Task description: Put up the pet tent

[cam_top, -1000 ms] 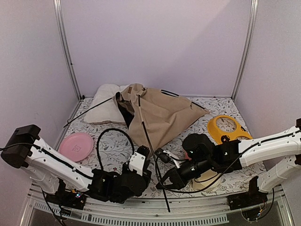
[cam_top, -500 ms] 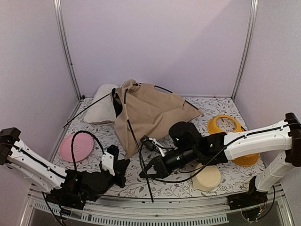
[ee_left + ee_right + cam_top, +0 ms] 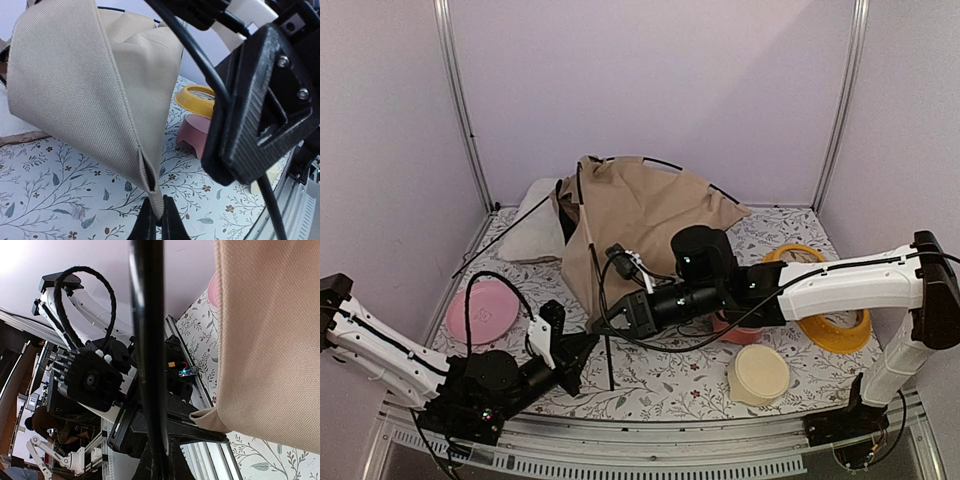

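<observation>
The tan pet tent [image 3: 642,215] stands half raised at the table's middle back, with a thin black pole [image 3: 594,270] running down its front edge to the table. My left gripper [image 3: 588,342] is shut on the webbing loop at the tent's lower front corner [image 3: 158,202], well above the table. My right gripper [image 3: 612,322] is just above it, shut on the black pole [image 3: 149,360]. In the right wrist view the tent fabric [image 3: 270,340] hangs to the right of the pole. The doorway, the label and the pom-pom are hidden.
A cream cushion [image 3: 534,236] lies behind the tent at the left. A pink plate [image 3: 483,309] is at the front left. A yellow ring dish [image 3: 832,327], a pink bowl [image 3: 737,332] and a cream bowl [image 3: 760,373] sit to the right. A black cable [image 3: 485,290] loops over my left arm.
The tent was already half raised and has risen only a little. My right gripper has moved left and up with the pole. My left gripper has moved left, holding the corner.
</observation>
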`<state>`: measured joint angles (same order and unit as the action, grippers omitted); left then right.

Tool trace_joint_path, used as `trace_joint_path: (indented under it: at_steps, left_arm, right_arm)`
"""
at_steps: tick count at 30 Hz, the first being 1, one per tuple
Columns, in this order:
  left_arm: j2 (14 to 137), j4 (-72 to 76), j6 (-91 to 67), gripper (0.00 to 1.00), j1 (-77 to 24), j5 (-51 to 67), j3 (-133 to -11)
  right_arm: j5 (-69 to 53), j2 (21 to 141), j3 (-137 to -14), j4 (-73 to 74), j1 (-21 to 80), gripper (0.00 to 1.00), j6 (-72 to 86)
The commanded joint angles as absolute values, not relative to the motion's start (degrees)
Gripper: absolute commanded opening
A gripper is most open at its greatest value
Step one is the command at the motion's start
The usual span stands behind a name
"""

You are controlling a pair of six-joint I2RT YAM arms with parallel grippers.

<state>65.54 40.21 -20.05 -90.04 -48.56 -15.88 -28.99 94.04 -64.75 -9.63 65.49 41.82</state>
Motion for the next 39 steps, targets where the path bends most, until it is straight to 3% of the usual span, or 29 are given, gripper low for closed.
trace_joint_path:
  at_steps: [1,39]
  left_arm:
    - [68.1,35.3,-18.0,0.0,-91.8,-38.4,-16.7]
    - [74.1,26.5,-21.9,0.0,-92.3,-33.4,-20.3]
  right_arm:
    - [-15.7,93.6,-68.9,-21.7,58.8,0.0,44.0]
    - [-9.4,92.4,-71.5,-21.5,50.3,0.0,42.7]
